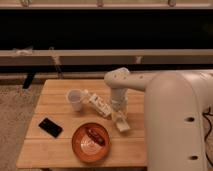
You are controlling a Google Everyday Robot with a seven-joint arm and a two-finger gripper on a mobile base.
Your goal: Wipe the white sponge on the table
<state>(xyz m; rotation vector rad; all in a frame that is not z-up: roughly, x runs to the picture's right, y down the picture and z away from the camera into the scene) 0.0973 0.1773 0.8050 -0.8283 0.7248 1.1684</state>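
The small cream block above the wooden table (pixel 60 150), right of centre, is my gripper's fingertip. My gripper (pixel 119 116) points straight down from the white arm (pixel 165 110) and is opening, empty, above the table top. The arm reaches in from the right and covers the table's right side.
A small white bottle-like object (pixel 99 105) lies tilted just left of the gripper, next to a translucent plastic cup (pixel 75 99). An orange plate (pixel 82 147) with a brown food item (pixel 95 136) sits at the front. A black phone (pixel 50 127) lies front left.
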